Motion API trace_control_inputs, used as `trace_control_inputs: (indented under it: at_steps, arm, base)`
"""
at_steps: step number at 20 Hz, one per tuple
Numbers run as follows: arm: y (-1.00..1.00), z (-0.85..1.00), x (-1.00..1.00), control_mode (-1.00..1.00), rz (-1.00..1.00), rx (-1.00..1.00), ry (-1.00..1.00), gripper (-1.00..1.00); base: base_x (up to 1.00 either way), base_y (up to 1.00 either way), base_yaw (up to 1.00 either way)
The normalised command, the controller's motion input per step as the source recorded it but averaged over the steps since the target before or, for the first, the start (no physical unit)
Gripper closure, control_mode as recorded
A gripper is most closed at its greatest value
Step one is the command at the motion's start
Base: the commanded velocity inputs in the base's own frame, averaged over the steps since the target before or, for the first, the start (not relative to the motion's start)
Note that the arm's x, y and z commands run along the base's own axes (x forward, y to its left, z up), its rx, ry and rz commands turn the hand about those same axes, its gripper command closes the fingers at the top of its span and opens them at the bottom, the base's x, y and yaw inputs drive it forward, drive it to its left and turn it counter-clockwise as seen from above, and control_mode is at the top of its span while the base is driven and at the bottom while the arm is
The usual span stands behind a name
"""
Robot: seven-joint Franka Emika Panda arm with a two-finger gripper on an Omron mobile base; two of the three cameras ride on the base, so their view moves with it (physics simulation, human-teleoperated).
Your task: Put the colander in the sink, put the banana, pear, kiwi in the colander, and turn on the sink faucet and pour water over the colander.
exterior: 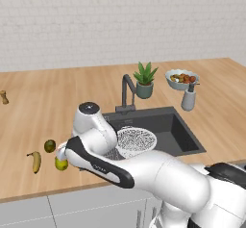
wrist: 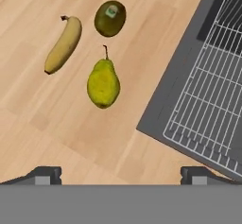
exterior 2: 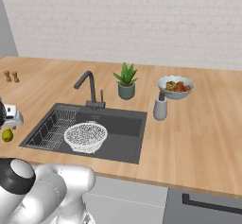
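The gripper (wrist: 121, 173) hangs above the wooden counter (wrist: 56, 128) with its jaws spread wide and nothing between them. Just beyond its fingertips (wrist: 47, 175) lies the pear (wrist: 103, 83), stem pointing away. Past the pear sit the banana (wrist: 63, 44) and the kiwi (wrist: 110, 18), side by side and apart from each other. To the right of the fruit is the sink (exterior: 180, 131), holding a wire rack (wrist: 212, 100) at its near end and the colander (exterior: 136, 141) in the basin. The sink faucet (exterior: 126, 95) stands behind it, and farther back are a potted plant (exterior: 145, 80) and a fruit bowl (exterior: 181, 79).
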Motion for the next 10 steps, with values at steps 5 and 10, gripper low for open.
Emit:
trace_control_inputs:
  at_steps: [5, 10]
  arm:
    - [0.35, -0.24, 0.28, -1.00, 0.00, 0.00, 0.00, -1.00]
    - [0.32, -0.15, 0.20, -1.00, 0.00, 0.00, 0.01, -1.00]
  base:
    - [0.00, 0.00, 0.00]
    - [0.00, 0.00, 0.00]
